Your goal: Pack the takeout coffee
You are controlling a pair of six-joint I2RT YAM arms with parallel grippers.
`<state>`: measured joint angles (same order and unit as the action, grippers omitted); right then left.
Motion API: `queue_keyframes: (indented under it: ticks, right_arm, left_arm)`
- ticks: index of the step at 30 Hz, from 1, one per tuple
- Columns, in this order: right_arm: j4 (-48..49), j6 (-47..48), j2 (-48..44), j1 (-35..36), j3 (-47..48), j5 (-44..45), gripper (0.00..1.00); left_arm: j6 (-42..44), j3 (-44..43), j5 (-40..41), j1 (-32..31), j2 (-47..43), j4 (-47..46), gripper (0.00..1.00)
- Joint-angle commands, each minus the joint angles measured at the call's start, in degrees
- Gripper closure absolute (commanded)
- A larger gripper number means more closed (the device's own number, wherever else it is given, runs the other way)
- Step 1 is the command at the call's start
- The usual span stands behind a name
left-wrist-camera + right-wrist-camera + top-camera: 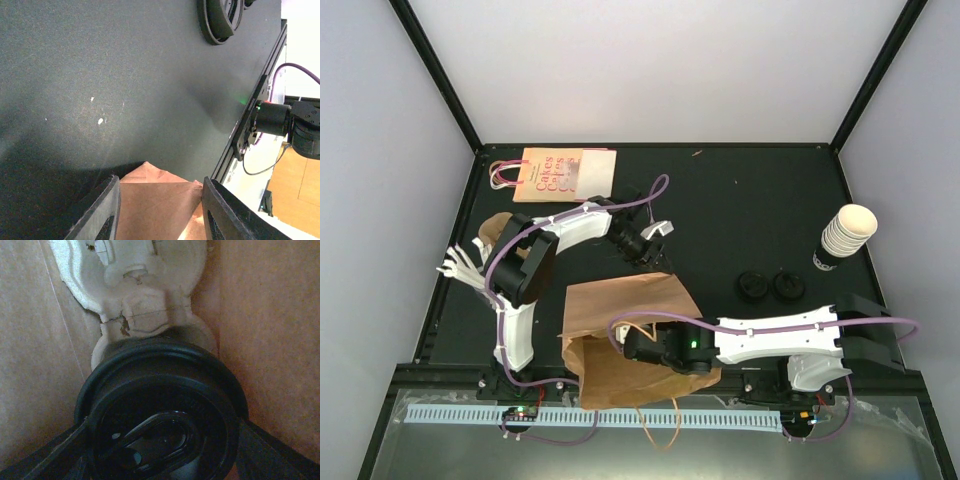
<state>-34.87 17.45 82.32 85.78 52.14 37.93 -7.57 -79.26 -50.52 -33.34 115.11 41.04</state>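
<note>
Pretty much there, I'd say: the takeout coffee (160,405) sat inside the brown paper bag (610,310), lower centre of the top view. The right fingers (280,452) were clamped on either side of it. The left fingers (100,215) straddled the bag's edge, couldn't tell if pinching. Only letting go looked left.

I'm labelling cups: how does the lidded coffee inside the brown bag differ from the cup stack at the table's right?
The takeout coffee wears a black lid; the cup stack is lidless, its top cup open. The takeout coffee is one cup; the cup stack is several nested. The takeout coffee sits inside the brown bag, gripped by the right hand; the cup stack stands untouched on the open table. Both look pale cream.
</note>
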Motion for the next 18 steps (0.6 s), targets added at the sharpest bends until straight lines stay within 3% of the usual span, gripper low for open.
queue_keyframes:
  ticks: [1, 11, 18]
  right_arm:
    - [-6.50, -3.20, 1.12, -0.72, -3.58, -8.63, 0.41]
    - [-7.52, -3.59, -0.13, -0.18, -4.18, -9.41, 0.40]
    - [-8.15, -3.24, 4.74, 0.37, -3.41, -7.56, 0.39]
  left_arm:
    - [0.86, -2.08, 0.46, -1.55, -0.39, 5.29, 0.52]
    - [0.41, -1.96, 0.60, -1.89, -0.68, 5.02, 0.52]
    - [0.08, -2.18, 0.49, -2.31, -0.48, 4.81, 0.52]
